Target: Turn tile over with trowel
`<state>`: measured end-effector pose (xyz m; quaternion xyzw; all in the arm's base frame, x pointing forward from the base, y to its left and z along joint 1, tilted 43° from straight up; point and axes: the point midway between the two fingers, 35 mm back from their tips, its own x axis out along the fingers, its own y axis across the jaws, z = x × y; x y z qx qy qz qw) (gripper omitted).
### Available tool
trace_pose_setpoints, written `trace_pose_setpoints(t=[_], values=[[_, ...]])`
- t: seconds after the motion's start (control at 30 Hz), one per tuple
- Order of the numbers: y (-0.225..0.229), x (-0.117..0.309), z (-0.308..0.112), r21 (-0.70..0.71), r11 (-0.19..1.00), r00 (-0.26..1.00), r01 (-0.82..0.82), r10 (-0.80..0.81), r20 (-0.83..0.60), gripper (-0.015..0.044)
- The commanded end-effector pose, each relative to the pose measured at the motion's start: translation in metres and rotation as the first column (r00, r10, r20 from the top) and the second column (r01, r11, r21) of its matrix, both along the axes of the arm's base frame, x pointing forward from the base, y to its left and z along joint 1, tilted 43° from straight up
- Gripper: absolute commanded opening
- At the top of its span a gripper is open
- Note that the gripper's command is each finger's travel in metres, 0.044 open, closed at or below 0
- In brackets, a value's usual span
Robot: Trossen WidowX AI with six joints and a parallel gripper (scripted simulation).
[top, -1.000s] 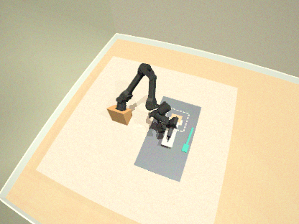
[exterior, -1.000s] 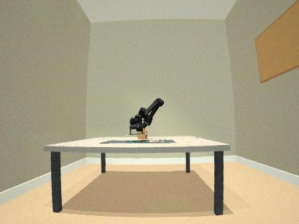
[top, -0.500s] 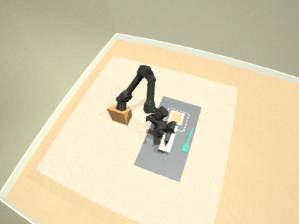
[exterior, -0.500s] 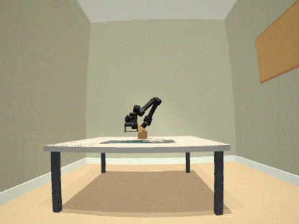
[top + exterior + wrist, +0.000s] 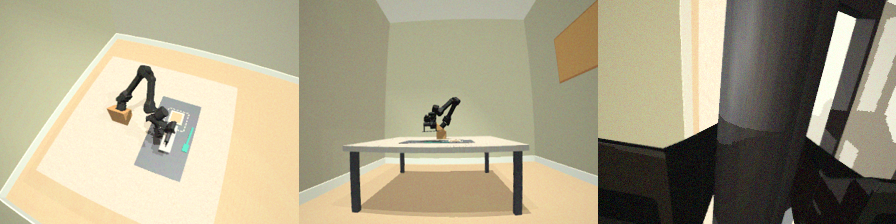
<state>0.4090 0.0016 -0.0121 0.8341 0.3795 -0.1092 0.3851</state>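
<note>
A square tile [image 5: 176, 118] with a white border and a pale orange middle shows over the upper left part of the dashed outline [image 5: 189, 115]. The arm hides part of its left side. I cannot tell whether it lies flat, or whether the orange face is the marked one. My gripper [image 5: 759, 128] is shut on the trowel, whose thick dark handle [image 5: 760, 65] stands between the fingers in the wrist view. In the exterior view the gripper hangs above the table.
The trowel's long white blade hangs above the grey mat [image 5: 158, 165], partly under the gripper. A teal spatula-like tool [image 5: 185, 147] lies on the mat's right side, beside the outline. The arm's orange base [image 5: 119, 116] stands left of the mat.
</note>
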Motion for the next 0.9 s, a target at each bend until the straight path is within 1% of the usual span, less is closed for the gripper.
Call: trace_pose_setpoints(t=[0.0, 0.87], values=[[-0.0039, 0.0028, 0.0025, -0.005, 1.0, 1.0, 0.005, -0.005, 0.013, 0.0], [-0.0001, 0.0001, 0.0, 0.0, 1.0, 1.0, 0.0, 0.0, 0.0, 0.0]])
